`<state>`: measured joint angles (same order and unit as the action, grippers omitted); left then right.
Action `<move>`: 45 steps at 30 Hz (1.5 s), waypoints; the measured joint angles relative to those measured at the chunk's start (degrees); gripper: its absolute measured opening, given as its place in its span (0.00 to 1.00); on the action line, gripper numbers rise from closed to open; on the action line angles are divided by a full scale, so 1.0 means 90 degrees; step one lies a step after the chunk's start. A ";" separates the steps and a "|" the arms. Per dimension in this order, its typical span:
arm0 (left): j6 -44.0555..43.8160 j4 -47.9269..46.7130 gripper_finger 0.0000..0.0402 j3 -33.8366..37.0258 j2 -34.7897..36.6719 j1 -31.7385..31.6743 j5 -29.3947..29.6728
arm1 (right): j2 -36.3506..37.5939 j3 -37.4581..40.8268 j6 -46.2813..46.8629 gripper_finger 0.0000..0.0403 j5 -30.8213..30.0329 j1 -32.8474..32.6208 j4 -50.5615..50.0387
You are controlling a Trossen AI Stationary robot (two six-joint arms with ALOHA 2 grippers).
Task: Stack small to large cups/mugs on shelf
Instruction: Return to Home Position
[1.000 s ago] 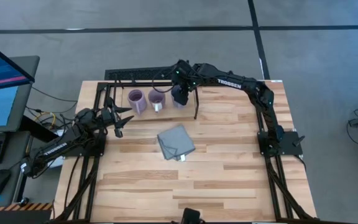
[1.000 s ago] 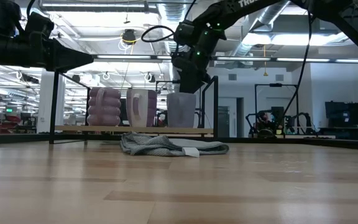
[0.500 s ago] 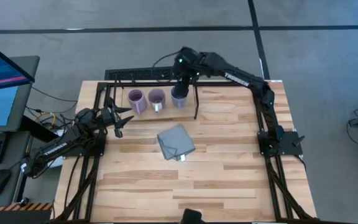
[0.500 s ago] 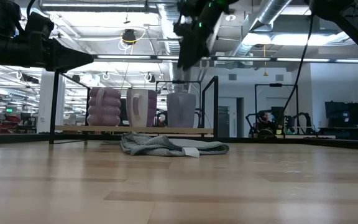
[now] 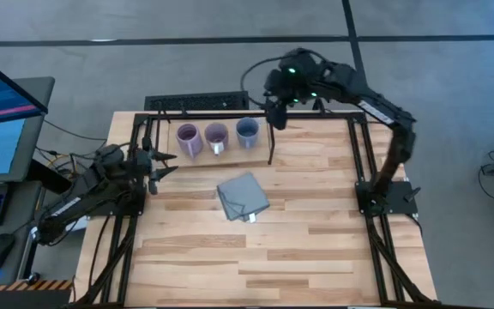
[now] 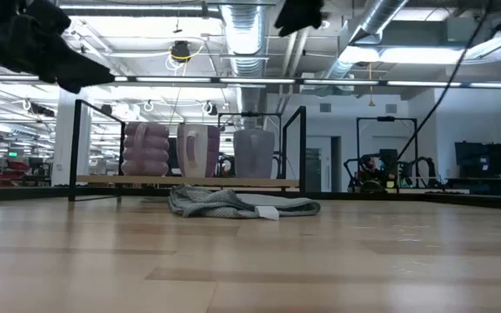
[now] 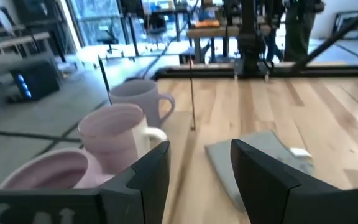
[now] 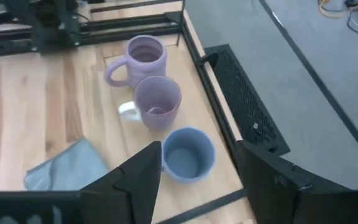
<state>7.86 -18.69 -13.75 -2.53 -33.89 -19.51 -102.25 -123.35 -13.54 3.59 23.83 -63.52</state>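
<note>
1. Light-purple mug point(image 5: 187, 137), darker purple white-handled mug point(image 5: 216, 136) and blue-grey mug point(image 5: 247, 131) are lined up on the black-framed wooden shelf point(image 5: 168, 137); placing is judged done.
2. Right claw point(image 5: 275, 118) is held open above the shelf's end, left claw point(image 5: 159, 165) open over the table point(image 5: 316, 223).

Three small handled mugs are in view: one light purple mug point(image 5: 187, 138), one darker purple mug with a white handle point(image 5: 216, 136) and one blue-grey mug point(image 5: 247, 130). There is one shelf of light wood framed by thin black rods point(image 5: 231, 153), with one upright black frame at each end. There is one folded grey-blue cloth point(image 5: 243, 196) and one wooden tabletop point(image 5: 316, 223). Two dark arms show, each with one two-finger gripper: the left gripper point(image 5: 154, 163) and the right gripper point(image 5: 274, 118).
</note>
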 joint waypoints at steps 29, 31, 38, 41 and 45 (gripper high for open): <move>-0.0354 0.1753 0.40 0.0559 0.0269 -0.0002 -0.0475 | 0.8006 1.0762 0.1226 0.57 0.0005 0.0104 0.6439; -0.0432 0.1932 0.40 0.0719 0.0269 -0.0002 -0.0489 | 0.8338 1.0991 0.1374 0.57 0.0005 0.0094 0.6420; -0.0697 0.2348 0.40 0.1168 0.0266 -0.0007 -0.0261 | 0.9515 1.1796 0.1737 0.57 -0.0039 -0.0063 0.6322; -0.0797 0.2707 0.40 0.1328 0.0270 -0.0007 -0.0123 | 0.9956 1.2030 0.1860 0.57 -0.0075 -0.0121 0.6350; -0.0834 0.2913 0.40 0.1456 0.0277 0.0000 0.0112 | 1.0485 1.2246 0.2101 0.57 -0.0077 -0.0147 0.6000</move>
<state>0.36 7.53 -0.64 -0.03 -33.89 -18.51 -7.88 -13.13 5.37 2.90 22.50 -9.53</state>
